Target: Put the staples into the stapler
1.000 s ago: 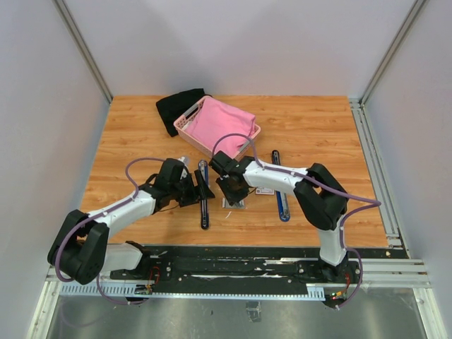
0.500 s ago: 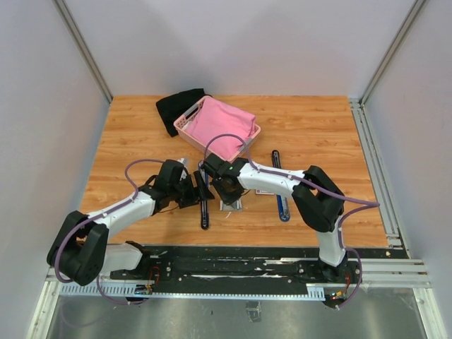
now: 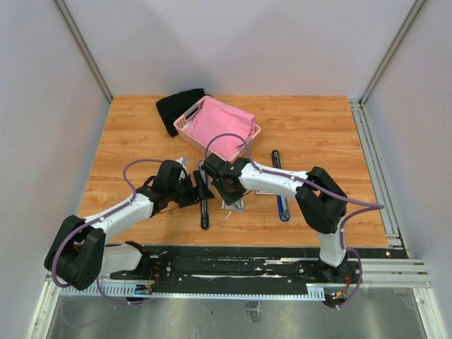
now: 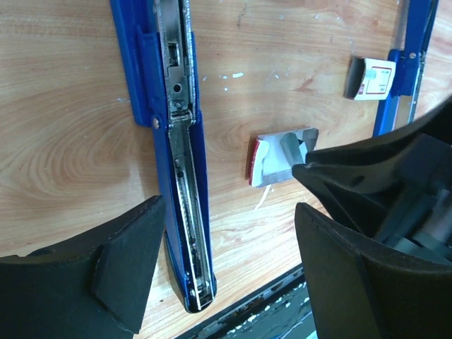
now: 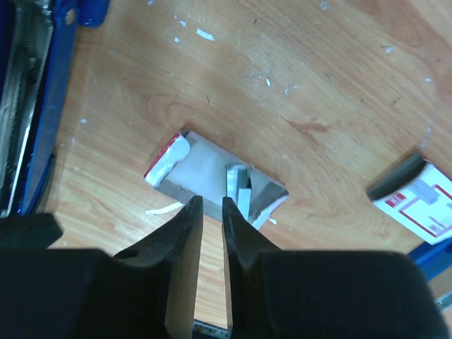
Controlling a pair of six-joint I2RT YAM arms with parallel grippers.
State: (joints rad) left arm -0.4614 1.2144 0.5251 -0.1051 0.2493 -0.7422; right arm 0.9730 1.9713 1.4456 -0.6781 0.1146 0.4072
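- Right tool (image 5: 210,205) hangs just over the silvery-grey rectangular block of staples (image 5: 205,171). Its fingers are drawn almost together, with wood showing through the thin slit. Nothing is seen pinched; can't tell if it grips anything.
- Left tool (image 4: 229,212) is spread wide and empty. The near end of the long blue metal stapler (image 4: 176,141) sits between its fingers, close to the left one.
- Staples lie on the wooden tabletop (image 3: 318,127), near the middle of its near edge. They sit in a torn-open wrapper with a red-and-white flap, and one bent grey piece sticks up on the right side.
- Stapler lies opened out flat just left of the staples, not touching them. Its magazine channel faces up with the spring and pusher exposed, and it looks empty.
- Small flat white carton with red print (image 5: 417,201) sits further right, just beside a second blue stapler (image 4: 406,56).
- Progress: early. Stapler is opened and staples are unwrapped. Nothing is loaded yet.
- Left to do: lift a strip, lay it in the channel, close the stapler.
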